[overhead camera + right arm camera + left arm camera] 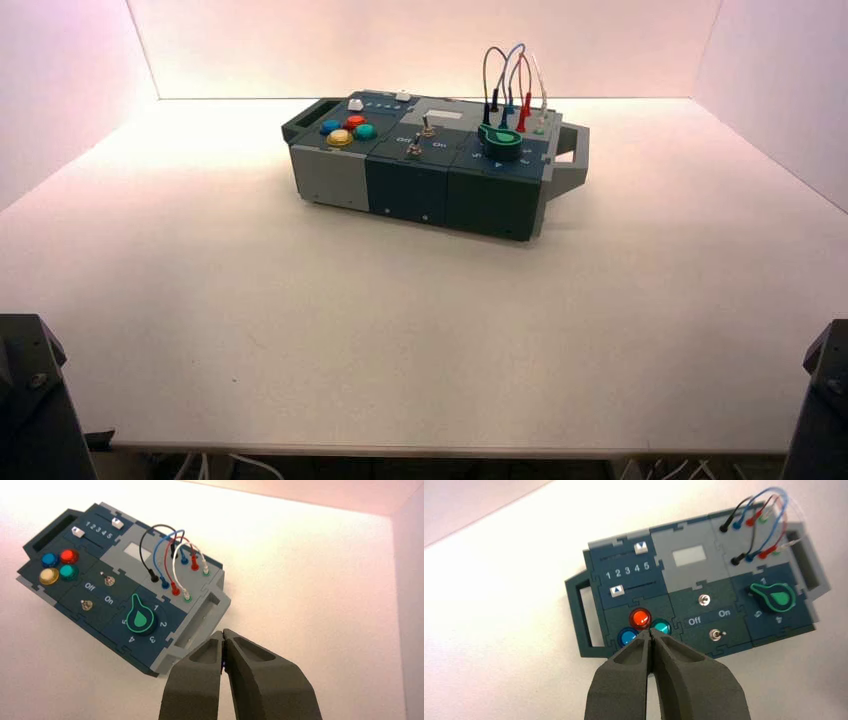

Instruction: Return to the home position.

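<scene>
A wide, matte white table (pixel 400 330) fills the high view, smooth and flat. Toward its far side sits the box (pixel 430 190), a blocky plastic case in dark teal and grey panels joined with jigsaw-like seams, with an open loop handle at each end. Both arms are pulled back off the box, only their black bases showing at the near corners. The left gripper (pixel 651 636) has its dark, wedge-shaped fingers clenched tip to tip on nothing, and the right gripper (pixel 223 636) is likewise pressed closed and empty. On the box, thin glossy wires (pixel 170 555) arch between sockets beside a green teardrop knob (pixel 140 619) and four round domed buttons (pixel 59 565).
</scene>
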{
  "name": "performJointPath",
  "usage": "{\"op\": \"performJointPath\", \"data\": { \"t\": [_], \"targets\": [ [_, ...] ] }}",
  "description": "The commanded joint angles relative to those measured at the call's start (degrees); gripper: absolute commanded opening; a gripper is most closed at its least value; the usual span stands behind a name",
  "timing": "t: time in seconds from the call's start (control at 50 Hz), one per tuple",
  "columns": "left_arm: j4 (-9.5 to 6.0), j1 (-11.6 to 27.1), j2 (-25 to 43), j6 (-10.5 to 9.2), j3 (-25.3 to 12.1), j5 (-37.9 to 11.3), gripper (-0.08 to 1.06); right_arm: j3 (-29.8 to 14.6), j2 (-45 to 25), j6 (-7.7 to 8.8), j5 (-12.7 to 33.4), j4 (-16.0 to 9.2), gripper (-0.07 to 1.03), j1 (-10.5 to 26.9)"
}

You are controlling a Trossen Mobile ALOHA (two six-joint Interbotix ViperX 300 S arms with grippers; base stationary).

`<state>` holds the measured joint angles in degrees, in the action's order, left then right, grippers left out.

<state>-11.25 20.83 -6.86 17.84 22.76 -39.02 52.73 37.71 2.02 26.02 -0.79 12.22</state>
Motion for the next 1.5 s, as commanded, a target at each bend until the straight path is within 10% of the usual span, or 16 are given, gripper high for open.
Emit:
{"op": "performJointPath", "data": {
  "t": [0.02, 1.14, 1.5],
  "targets": [
    [-0.09, -0.5, -5.3, -0.09, 1.3, 2.2, -0.03, -1.6, 1.8, 0.18, -0.2, 0.8, -0.02, -0.4],
    [0.18, -16.3, -37.3, -1.32, 31.7, 19.4, -0.03, 8.7, 16.1, 0.00, -8.0, 0.5, -0.01, -5.7],
    [0.35, -20.4, -49.3, -1.23, 40.6, 24.3, -0.03, 15.3, 20.4, -0.18, -19.9, 0.5, -0.02, -6.4]
  ]
}}
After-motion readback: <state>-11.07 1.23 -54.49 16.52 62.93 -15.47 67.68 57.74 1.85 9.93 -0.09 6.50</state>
